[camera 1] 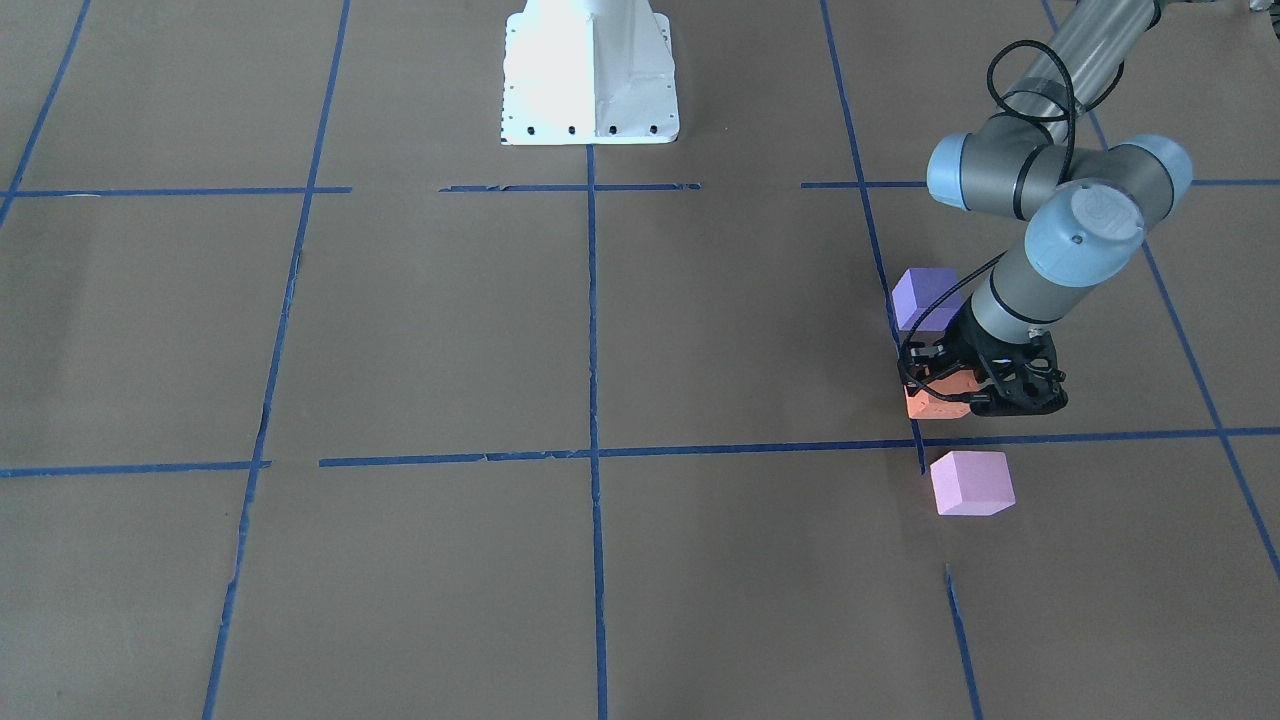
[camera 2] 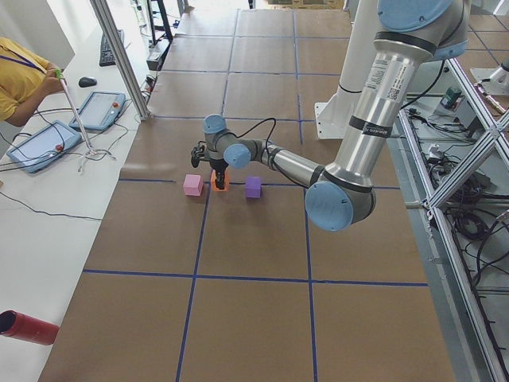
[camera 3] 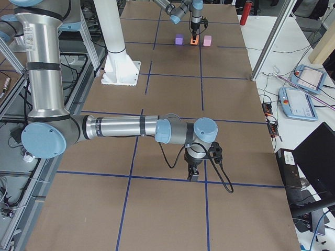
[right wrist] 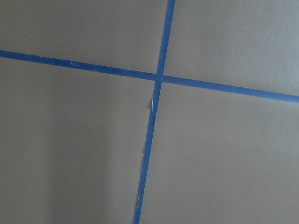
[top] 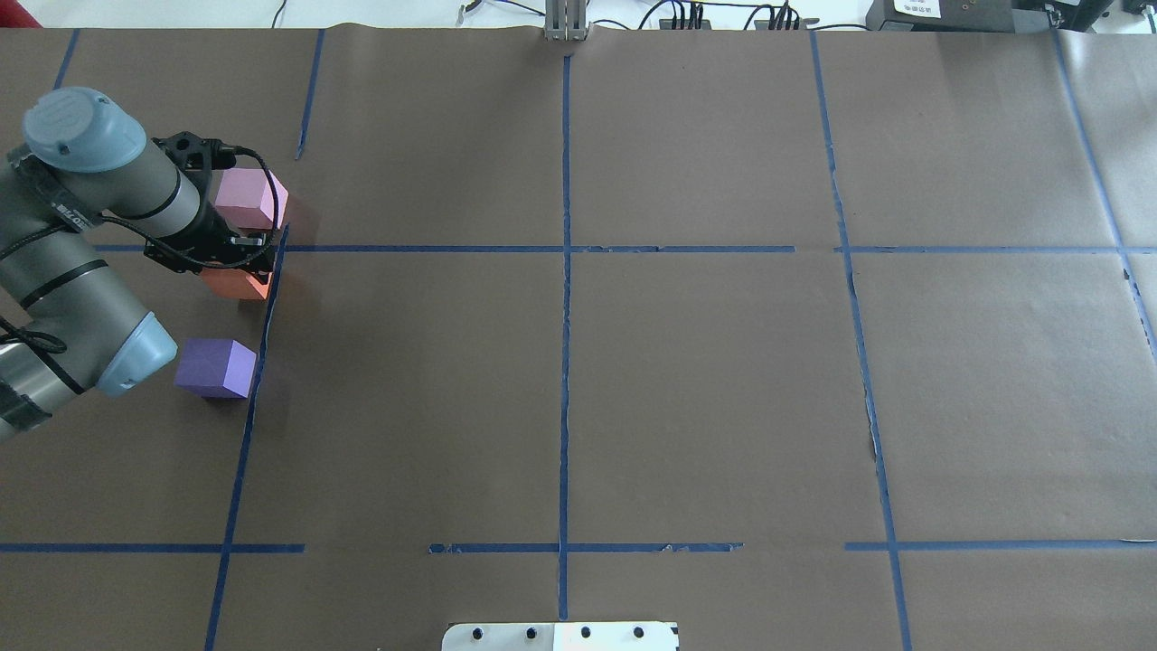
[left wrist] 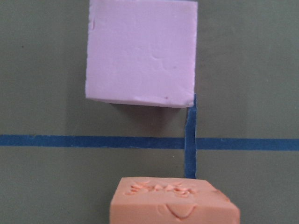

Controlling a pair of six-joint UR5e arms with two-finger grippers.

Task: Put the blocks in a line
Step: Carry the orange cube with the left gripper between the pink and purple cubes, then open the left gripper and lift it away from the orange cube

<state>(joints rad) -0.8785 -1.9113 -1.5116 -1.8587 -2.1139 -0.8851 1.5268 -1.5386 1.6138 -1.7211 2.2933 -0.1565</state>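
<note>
Surface: table (top: pixel 705 389) covered in brown paper, marked off in a grid by blue tape (top: pixel 565 362). White robot base (camera 1: pixel 590 75) stands at the robot's edge, on the centre line.

Left arm (camera 1: pixel 1050 200): reaches out low over the table on the robot's left side, wrist pointing down.

Right arm (camera 3: pixel 120 127): seen only from the right-end camera, stretched low along the table, well apart from the blocks. Its wrist camera shows only bare paper and a tape crossing.

Left gripper (camera 1: pixel 958 388): set down over the orange block (camera 1: pixel 928 402), which sits at the bottom centre of the left wrist view. The fingers are hidden by the gripper body, so cannot tell whether they are clenched on the block or released.

Right gripper (camera 3: pixel 193 178): pointing down well above the paper. Finger state cannot be told from this view.

Blocks: three cubes lie in a rough row beside one long tape line, none touching.
- violet-blue block (camera 1: pixel 925 297): nearest the robot.
- orange block: middle, top face dented with faint marks.
- pink block (camera 1: pixel 970 483): farthest out, across a cross-tape line from the orange one.
</note>
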